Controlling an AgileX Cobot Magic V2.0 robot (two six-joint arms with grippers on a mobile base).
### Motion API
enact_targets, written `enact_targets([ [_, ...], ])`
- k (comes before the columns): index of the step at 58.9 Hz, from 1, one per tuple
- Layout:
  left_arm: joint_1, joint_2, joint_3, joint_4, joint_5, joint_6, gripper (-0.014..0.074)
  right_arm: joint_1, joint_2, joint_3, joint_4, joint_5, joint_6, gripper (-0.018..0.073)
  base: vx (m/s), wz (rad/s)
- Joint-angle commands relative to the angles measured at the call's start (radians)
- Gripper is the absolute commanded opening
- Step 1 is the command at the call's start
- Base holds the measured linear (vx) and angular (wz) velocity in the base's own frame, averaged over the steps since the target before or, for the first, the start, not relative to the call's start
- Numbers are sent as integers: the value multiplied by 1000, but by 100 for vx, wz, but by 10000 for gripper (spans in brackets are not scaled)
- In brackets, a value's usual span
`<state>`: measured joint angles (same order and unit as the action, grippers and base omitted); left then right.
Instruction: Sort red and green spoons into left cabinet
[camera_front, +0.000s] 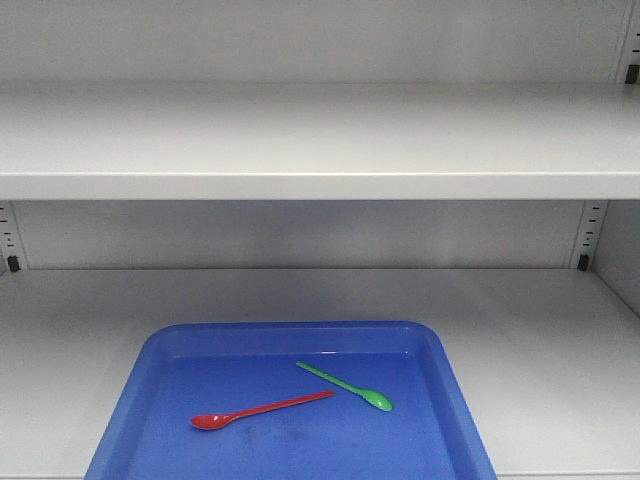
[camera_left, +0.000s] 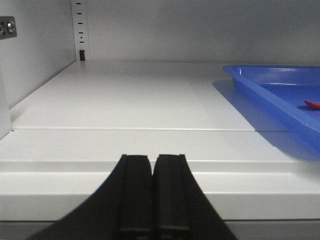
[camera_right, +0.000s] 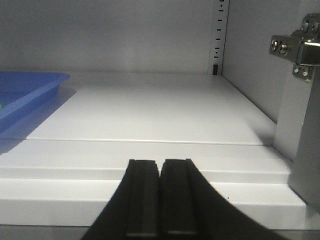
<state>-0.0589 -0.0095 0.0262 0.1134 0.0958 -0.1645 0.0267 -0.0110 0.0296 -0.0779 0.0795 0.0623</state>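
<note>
The red spoon and the green spoon lie in a blue tray on the lower shelf of the pale grey cabinet. Their handle ends nearly meet at the tray's middle. In the left wrist view my left gripper is shut and empty, just in front of the shelf's front lip, with the tray off to its right and the red spoon's bowl at the frame edge. My right gripper is also shut and empty, before the shelf edge, right of the tray.
An upper shelf spans the cabinet above the tray. Slotted rails run up the back corners. A metal door hinge sticks out from the right side wall, close to my right gripper.
</note>
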Motion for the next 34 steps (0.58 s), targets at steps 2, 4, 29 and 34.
enact_targets([
  [2, -1, -20, -2, -2, -80, -8, 0, -6, -14, 11, 3, -80, -14, -6, 0, 0],
  [4, -1, -20, -2, -2, -80, -8, 0, -6, -14, 11, 3, -80, -14, -6, 0, 0],
  [29, -1, -20, -2, -2, -80, -8, 0, -6, -14, 11, 3, -80, -14, -6, 0, 0],
  [34, -1, -20, -2, -2, -80, -8, 0, -6, -14, 11, 3, -80, -14, -6, 0, 0],
])
